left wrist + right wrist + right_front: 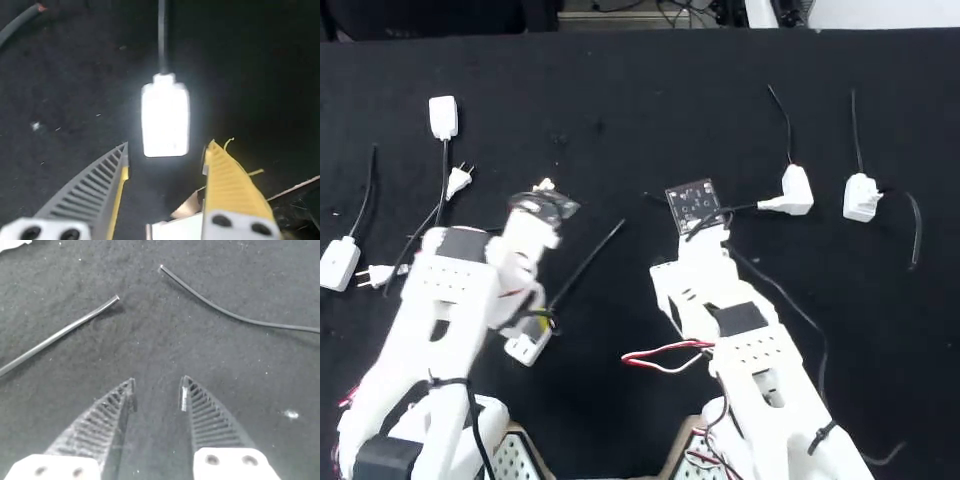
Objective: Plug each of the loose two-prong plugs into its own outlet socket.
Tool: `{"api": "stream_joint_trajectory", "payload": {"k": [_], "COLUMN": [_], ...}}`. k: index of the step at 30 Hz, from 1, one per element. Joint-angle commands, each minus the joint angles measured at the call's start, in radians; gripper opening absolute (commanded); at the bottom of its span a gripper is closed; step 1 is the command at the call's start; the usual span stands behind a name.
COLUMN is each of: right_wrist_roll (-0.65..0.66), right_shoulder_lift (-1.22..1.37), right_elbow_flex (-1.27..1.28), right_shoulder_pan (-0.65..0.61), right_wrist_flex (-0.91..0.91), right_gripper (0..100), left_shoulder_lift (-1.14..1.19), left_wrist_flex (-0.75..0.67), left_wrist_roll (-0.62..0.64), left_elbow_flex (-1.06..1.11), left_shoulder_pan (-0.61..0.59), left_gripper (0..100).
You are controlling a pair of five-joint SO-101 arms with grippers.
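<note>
Left gripper (pixel 167 145) sits closest to my wrist lens: fingers spread wide, both showing yellow, nothing between them. Just past the tips lies a white socket (pixel 165 115), flat on the cloth, its cord (pixel 161 35) running away from me. Neither finger touches it. My read: the spread is set to straddle the block, for a grab or a steadying hold. I can match this block to the one at the left gripper's tips in the high view.

Right gripper (pixel 158 380) hangs low over bare cloth, gap narrower, empty. A thick cord end (pixel 115 300) and a thin cord end (pixel 161 268) lie ahead of it, well apart from the tips. I judge this arm parked, not working.

High view, left side: 3 plugs not yet seated. The far plug (pixel 461 178) lies near the far socket (pixel 442 117). The near plug (pixel 378 272) lies just beside the edge socket (pixel 338 262). On the right side, the inner pair (pixel 796 192) and the outer pair (pixel 861 197) look already joined, though I can't be sure.

Surface: a table (pixel 620 100) under black cloth, speckled with lint. Past its far edge runs a strip of room with cords on the floor.
</note>
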Motion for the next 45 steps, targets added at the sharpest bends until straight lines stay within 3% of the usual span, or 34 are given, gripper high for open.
{"api": "stream_joint_trajectory", "payload": {"k": [1,4,7,13,22,28,32,37,41,45], "right_wrist_roll": [-0.009,-0.009,-0.009,-0.009,-0.009,-0.009,-0.009,-0.009,-0.009,-0.009], "right_shoulder_lift": [-0.027,-0.027,-0.027,-0.031,-0.033,-0.033,-0.033,-0.033,-0.033,-0.033], "right_elbow_flex": [-0.002,-0.002,-0.002,-0.002,-0.005,-0.007,-0.007,-0.007,-0.007,-0.007], "right_shoulder_pan": [0.015,0.014,0.014,0.02,0.021,0.021,0.021,0.021,0.021,0.021], "right_wrist_flex": [-0.021,-0.021,-0.021,-0.017,-0.015,-0.015,-0.015,-0.015,-0.015,-0.017], "right_gripper": [13.8,13.8,13.8,13.8,13.8,13.8,13.8,13.8,13.8,13.8], "left_shoulder_lift": [-0.006,-0.006,-0.006,-0.014,-0.017,-0.017,-0.017,-0.006,-0.006,-0.006], "left_wrist_flex": [-0.061,-0.133,-0.157,-0.189,-0.27,-0.267,-0.184,-0.167,-0.259,-0.381], "left_wrist_roll": [-0.106,-0.184,-0.213,-0.193,0.078,0.184,0.184,0.106,0.017,0.015], "left_elbow_flex": [-0.038,-0.001,0.068,0.209,0.231,0.157,0.065,0.002,0.074,0.202], "left_shoulder_pan": [-0.177,-0.303,-0.312,-0.142,0.174,0.246,0.179,-0.016,-0.128,-0.16], "left_gripper": [24,24,24,23,24,24,24,24,24,24]}}
